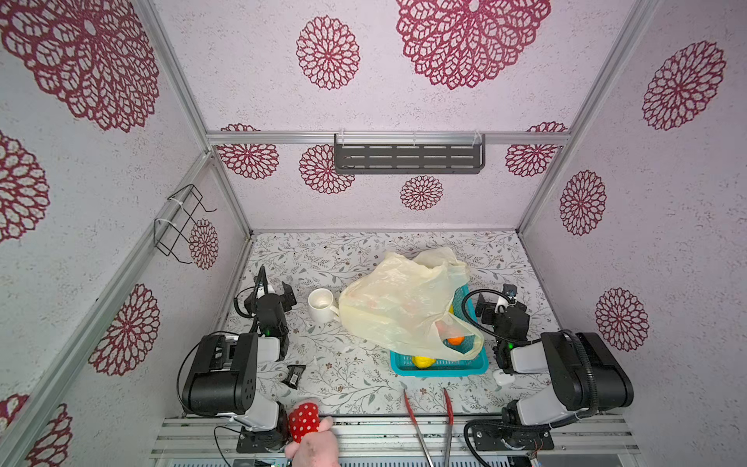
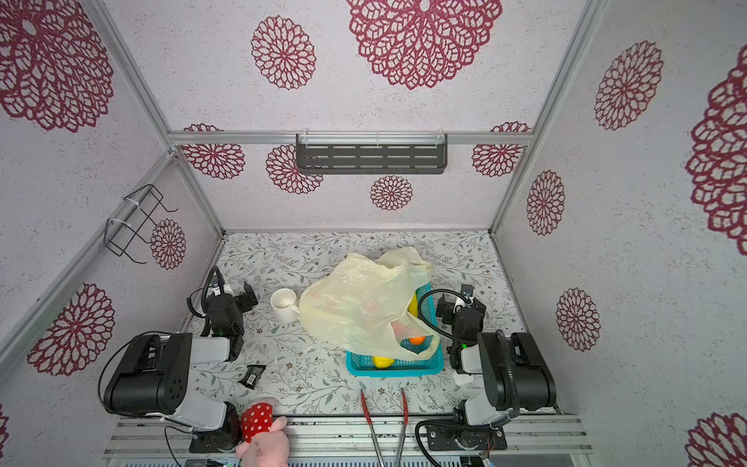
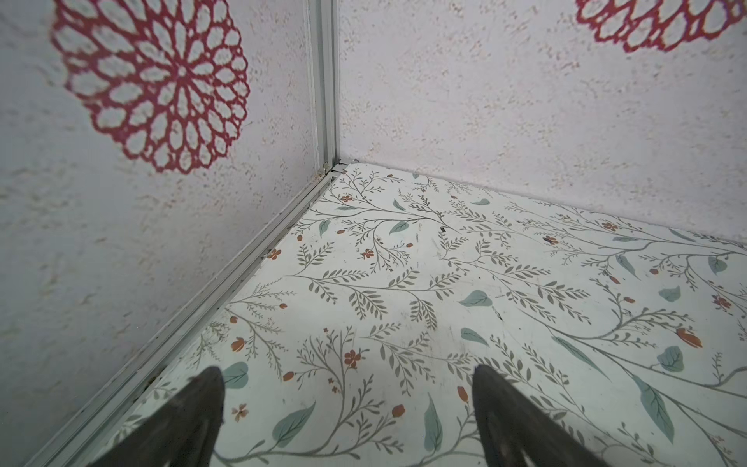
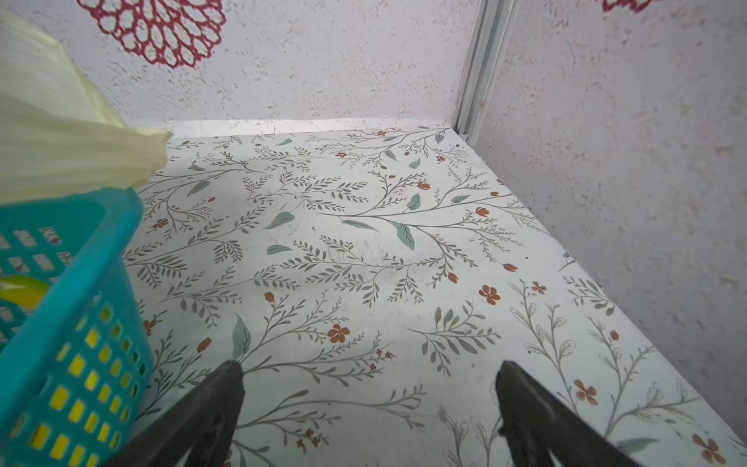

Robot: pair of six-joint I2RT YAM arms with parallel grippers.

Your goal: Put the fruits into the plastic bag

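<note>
task not started as far as the views show: left claw (image 3: 347, 376) and right claw (image 4: 370, 372) are both spread wide with nothing held, each parked low over bare tabletop (image 1: 355, 376) on its own side
plastic bag (image 1: 396, 307) lies crumpled mid-tabletop, draped over the teal basket (image 1: 440, 370), mouth not held open
fruits (image 1: 455, 340) sit in the basket, under the bag rather than in it, judging by the orange (image 2: 417, 340) seen through a handle loop and the lemon (image 1: 423, 362) at the uncovered front edge
left to do: all of it, open the bag and move every fruit in
counts: 1 bag, 1 basket, 2 claws
fruit in sight: 1 orange, 1 lemon, 1 yellow piece (image 2: 413, 303) at the basket's side wall, likely the banana, and 1 reddish blur (image 1: 444, 326) behind the film, cannot tell what; any others are hidden by the bag
clutter: 1 white mug (image 1: 322, 305), 1 pair of red tongs (image 1: 412, 413), 1 black packet (image 1: 294, 375), 1 red dotted plush toy (image 1: 304, 420) at the front edge
</note>
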